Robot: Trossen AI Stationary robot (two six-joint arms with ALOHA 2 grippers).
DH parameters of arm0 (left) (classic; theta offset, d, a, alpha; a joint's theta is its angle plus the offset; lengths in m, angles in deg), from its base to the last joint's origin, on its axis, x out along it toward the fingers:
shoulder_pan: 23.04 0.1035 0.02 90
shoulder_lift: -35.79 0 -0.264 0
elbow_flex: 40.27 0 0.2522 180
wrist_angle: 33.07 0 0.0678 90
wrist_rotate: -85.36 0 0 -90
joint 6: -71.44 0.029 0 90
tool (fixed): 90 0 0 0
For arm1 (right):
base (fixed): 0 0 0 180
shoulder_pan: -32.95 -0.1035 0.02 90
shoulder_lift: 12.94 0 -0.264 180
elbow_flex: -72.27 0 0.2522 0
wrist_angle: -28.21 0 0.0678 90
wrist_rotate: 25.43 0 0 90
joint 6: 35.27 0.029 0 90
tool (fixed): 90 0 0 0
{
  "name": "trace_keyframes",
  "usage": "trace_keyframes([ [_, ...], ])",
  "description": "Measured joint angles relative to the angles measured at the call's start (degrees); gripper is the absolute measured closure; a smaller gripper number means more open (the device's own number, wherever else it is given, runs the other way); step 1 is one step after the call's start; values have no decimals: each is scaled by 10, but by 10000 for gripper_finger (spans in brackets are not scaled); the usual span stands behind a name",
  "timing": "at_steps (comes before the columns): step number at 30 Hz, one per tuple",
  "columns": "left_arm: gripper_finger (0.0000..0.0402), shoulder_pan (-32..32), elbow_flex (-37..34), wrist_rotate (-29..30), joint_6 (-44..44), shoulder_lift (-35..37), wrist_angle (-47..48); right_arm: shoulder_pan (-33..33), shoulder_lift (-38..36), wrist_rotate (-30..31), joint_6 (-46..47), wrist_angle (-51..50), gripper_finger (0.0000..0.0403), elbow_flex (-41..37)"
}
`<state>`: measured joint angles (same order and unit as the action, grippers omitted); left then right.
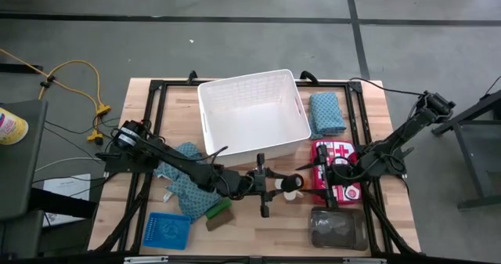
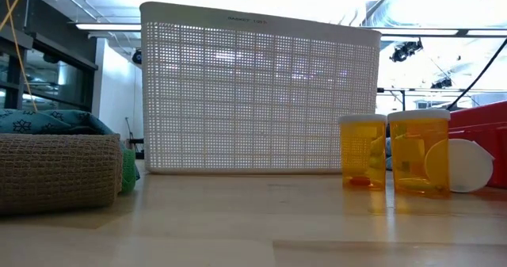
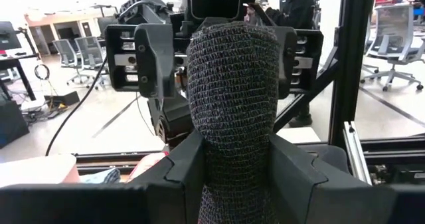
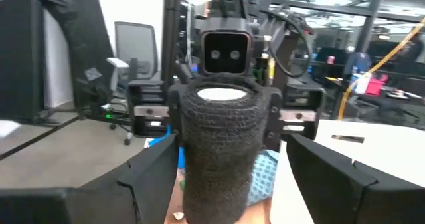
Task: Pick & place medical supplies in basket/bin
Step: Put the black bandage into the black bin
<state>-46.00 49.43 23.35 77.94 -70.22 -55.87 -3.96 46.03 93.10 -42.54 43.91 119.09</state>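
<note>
Pale smooth wooden table [image 1: 243, 233], glossy white plastic lattice basket [image 1: 252, 111], rough dark, perhaps elastic, woven bandage roll [image 3: 232, 104]

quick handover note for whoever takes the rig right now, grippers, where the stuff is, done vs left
Left gripper: shut on a dark bandage roll, held up in front of the white basket and offered to the other arm.
Right gripper: open, its fingers either side of the same roll, not yet closed.
On the table: teal cloth right of the basket, another under the left arm, blue tray, grey tray, red first-aid pouch, two orange pill bottles.
Done: nothing visible in the basket.
Left: finish the handover, then bin everything.
</note>
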Motion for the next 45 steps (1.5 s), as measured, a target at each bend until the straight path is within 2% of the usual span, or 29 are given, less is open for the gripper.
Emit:
trace_keyframes([
  [8, 276, 5, 0, -1, 13, 0, -9, 41, 43, -49, -1, 55, 135, 0],
  [19, 276, 3, 0, -1, 21, 0, -8, 26, 52, -50, -25, 103, 135, 0],
  [30, 276, -1, 0, -1, 21, 0, -8, 19, 49, -50, -32, 103, 137, 0],
  [45, 276, -1, 0, 0, 21, 0, -8, 19, 49, -49, -33, 102, 249, 0],
])
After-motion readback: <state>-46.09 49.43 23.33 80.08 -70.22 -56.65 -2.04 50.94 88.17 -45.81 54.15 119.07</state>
